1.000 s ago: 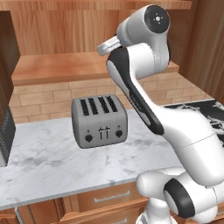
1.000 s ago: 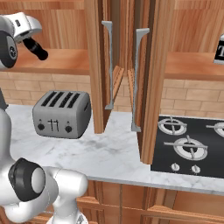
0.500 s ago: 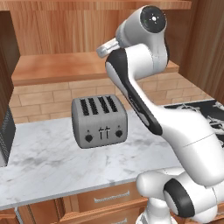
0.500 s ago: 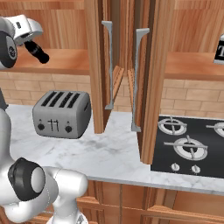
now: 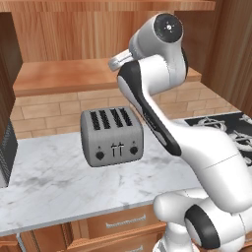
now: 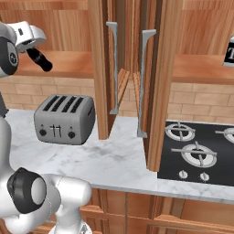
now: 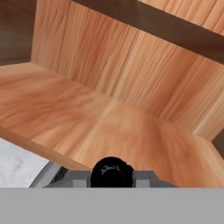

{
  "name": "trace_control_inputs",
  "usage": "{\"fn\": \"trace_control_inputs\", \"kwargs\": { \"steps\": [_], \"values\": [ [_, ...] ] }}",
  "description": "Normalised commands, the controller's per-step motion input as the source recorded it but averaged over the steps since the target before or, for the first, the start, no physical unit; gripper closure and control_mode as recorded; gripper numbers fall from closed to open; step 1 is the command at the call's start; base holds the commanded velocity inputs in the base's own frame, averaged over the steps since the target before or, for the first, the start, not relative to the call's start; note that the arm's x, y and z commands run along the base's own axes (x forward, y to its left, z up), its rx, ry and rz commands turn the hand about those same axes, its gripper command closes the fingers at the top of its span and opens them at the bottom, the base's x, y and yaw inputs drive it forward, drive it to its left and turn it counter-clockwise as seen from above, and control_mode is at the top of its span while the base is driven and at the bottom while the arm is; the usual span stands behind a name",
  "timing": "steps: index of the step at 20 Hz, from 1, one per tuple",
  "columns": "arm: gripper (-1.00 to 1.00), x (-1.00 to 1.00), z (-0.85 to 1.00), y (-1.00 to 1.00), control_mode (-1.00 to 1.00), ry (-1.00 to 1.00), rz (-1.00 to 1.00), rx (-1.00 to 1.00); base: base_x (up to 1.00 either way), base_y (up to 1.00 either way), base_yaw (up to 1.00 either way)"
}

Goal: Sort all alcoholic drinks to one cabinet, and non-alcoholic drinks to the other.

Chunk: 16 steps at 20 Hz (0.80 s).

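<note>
My gripper (image 6: 34, 52) is shut on the small black cola-shaped bottle (image 6: 40, 60), a non-alcoholic drink. It holds the bottle tilted in front of the open left cabinet, just above its wooden shelf (image 6: 68, 64). In the hand view the bottle's black top (image 7: 111, 171) sits between the fingers, with the bare shelf (image 7: 109, 127) stretching ahead. In the left base view my hand (image 5: 120, 61) peeks out from behind the arm, over that shelf (image 5: 69, 76). The squat bottle with the black label (image 6: 230, 52) stands on the right cabinet's shelf (image 6: 201, 68) at the picture's edge.
A grey toaster (image 6: 64, 119) stands on the marble counter (image 6: 119, 160) below the left shelf. Two open cabinet doors (image 6: 103, 68) (image 6: 157, 82) with grey bar handles jut out between the cabinets. A black hob (image 6: 196, 153) lies at the right.
The hand has carried the black bottle a little to the right and down, closer to the left cabinet's shelf. Nothing else has moved.
</note>
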Motion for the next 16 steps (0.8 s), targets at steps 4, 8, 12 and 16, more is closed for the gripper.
{"fn": "trace_control_inputs", "kwargs": {
  "steps": [4,8,12,16],
  "values": [
    [1.00,0.06,-0.33,0.00,-1.00,-0.02,0.01,0.00,0.00,0.00,0.00],
    [1.00,0.06,-0.20,0.00,-1.00,-0.04,0.02,0.00,0.00,0.00,0.00],
    [1.00,0.12,-0.01,0.00,-1.00,-0.04,0.02,0.00,0.00,0.00,0.00],
    [1.00,0.15,0.00,0.00,-1.00,-0.01,0.02,0.00,0.00,0.00,0.00]
  ]
}}
